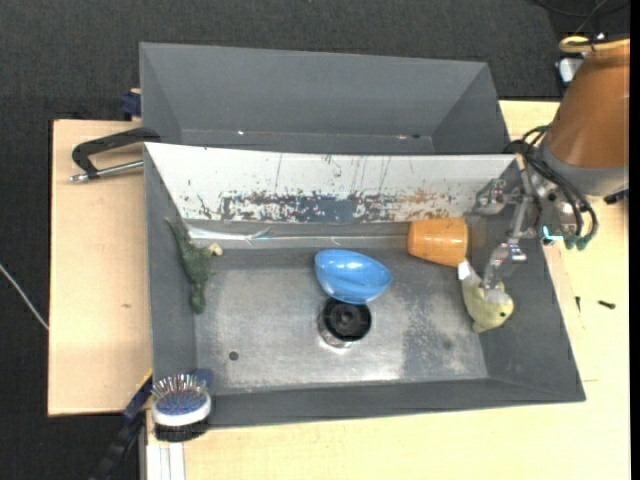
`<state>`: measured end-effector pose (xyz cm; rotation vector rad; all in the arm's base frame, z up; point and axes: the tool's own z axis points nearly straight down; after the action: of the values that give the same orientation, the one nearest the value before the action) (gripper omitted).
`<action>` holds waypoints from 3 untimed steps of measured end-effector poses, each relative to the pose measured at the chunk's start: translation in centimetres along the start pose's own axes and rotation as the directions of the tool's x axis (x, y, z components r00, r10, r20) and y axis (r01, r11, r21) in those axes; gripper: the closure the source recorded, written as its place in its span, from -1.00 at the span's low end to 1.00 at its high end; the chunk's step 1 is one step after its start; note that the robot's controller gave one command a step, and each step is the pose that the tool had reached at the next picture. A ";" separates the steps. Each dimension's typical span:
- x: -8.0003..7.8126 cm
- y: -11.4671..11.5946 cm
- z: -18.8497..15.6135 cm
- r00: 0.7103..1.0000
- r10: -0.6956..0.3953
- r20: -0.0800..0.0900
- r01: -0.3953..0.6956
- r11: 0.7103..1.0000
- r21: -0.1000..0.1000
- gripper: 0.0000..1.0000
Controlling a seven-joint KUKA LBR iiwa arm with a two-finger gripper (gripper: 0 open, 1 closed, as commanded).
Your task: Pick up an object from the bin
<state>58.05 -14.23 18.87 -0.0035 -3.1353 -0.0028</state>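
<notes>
Found the hand (492, 286) low at the right side of the grey bin (300, 388), close by the right wall. Saw a pale, yellowish lump (490, 311) right below its tip, on the bin floor — touching or just above, too hard to say. Could not tell the hand's state either: spread or pressed together, not clear from up here. Spotted an orange cup (437, 241) on its side just up and to the left of the lump, near the back wall, apart from the hand. Saw a blue egg-shaped thing (350, 274) in the middle, with a black round thing (345, 320) just in front of it, and a green toy lizard (196, 263) far off along the left wall. Judged the step in hand as getting a good hold of the pale lump. To do that well, needed to be wide open before going down, with the lump right in the middle of the hand. Needed to close on the fat middle, not a thin edge. Needed to mind the right wall and the orange cup — no bumping. Needed a slow squeeze, then a straight lift, with a bumpy lump like that likely to slip or roll.
</notes>
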 end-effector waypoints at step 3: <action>-1.5 3.9 6.4 0.936 0.349 0.040 -0.349 0.937 -0.008 -1.00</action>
<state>59.57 -10.33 12.47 -0.5673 -3.1247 -0.0021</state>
